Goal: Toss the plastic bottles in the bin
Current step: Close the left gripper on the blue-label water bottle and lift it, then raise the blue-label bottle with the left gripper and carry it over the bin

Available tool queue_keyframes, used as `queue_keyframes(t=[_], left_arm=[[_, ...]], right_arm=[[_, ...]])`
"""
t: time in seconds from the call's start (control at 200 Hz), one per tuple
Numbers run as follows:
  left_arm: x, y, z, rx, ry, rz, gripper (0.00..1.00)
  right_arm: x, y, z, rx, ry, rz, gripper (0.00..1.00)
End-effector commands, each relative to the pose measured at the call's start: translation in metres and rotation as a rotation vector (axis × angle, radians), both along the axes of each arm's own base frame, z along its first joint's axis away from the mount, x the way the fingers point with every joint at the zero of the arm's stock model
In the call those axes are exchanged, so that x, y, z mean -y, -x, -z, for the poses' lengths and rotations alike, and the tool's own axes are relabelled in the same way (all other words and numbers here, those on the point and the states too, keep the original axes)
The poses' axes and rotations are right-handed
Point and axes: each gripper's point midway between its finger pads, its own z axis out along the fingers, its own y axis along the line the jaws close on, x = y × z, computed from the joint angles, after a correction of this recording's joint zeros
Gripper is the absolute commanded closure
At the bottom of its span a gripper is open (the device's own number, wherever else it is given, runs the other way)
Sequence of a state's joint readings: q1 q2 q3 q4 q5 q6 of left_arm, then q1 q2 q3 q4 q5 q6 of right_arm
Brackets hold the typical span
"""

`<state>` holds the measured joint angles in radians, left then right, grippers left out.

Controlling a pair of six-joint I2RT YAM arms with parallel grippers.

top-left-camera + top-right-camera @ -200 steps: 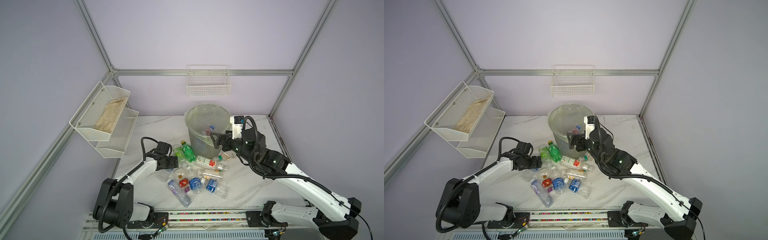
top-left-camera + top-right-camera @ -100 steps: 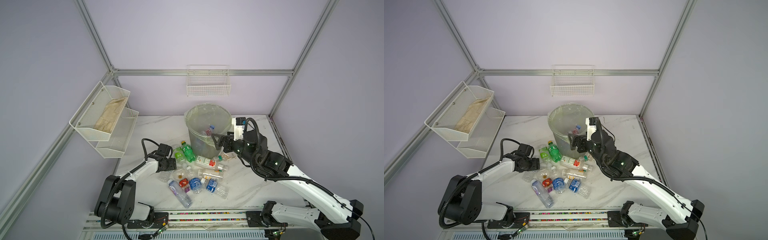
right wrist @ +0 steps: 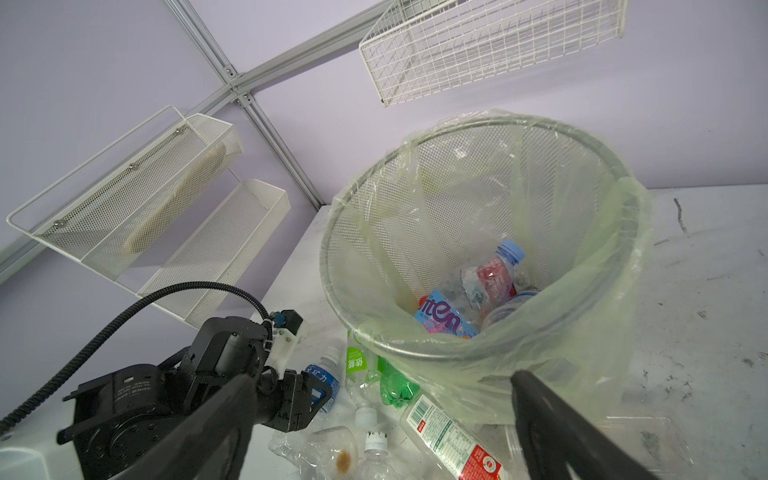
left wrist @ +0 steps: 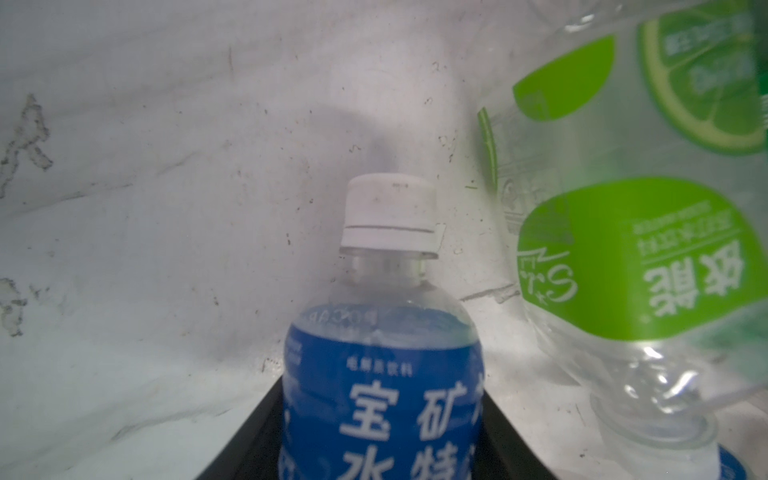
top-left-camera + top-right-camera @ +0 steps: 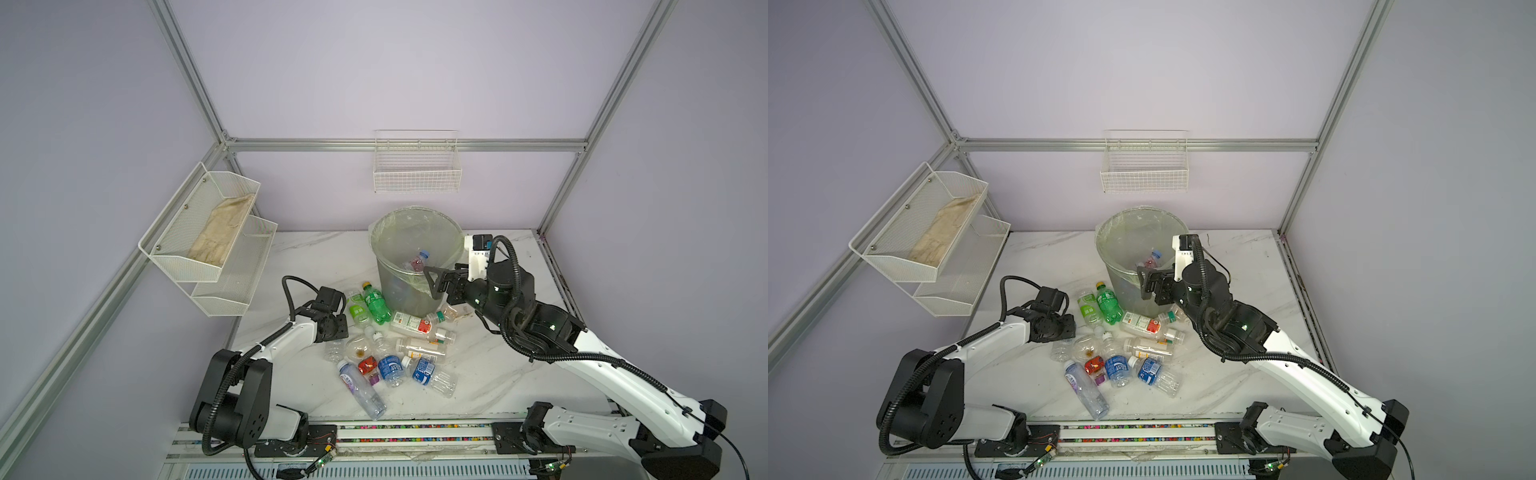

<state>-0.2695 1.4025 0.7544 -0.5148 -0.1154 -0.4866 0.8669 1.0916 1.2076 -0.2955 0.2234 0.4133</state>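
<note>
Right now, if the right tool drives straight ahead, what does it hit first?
Probably the bin, its liner-covered near wall under the rim. Right tool is open; depth unclear.

Arms: white links [image 5: 286, 338] w/ blk joints [image 5: 237, 399], ribbed blk cables [image 3: 199, 285].

plastic bottles [image 5: 409, 323]: dozen-odd lying beside bin [image 5: 395, 286], few inside; blue-labelled bottle [image 4: 382, 353] in left gripper [image 4: 382, 401] | bin: upright, green-lined
</note>
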Motion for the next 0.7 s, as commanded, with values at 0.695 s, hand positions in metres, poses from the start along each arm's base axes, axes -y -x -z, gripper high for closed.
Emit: queue_keyframes(t=[0.695], left_arm=[[-0.015, 0.004, -0.242, 0.709, 0.061, 0.012, 0.78]], right_arm=[[0.017, 0.006, -0.015, 0.026, -0.034, 0.036, 0.02]])
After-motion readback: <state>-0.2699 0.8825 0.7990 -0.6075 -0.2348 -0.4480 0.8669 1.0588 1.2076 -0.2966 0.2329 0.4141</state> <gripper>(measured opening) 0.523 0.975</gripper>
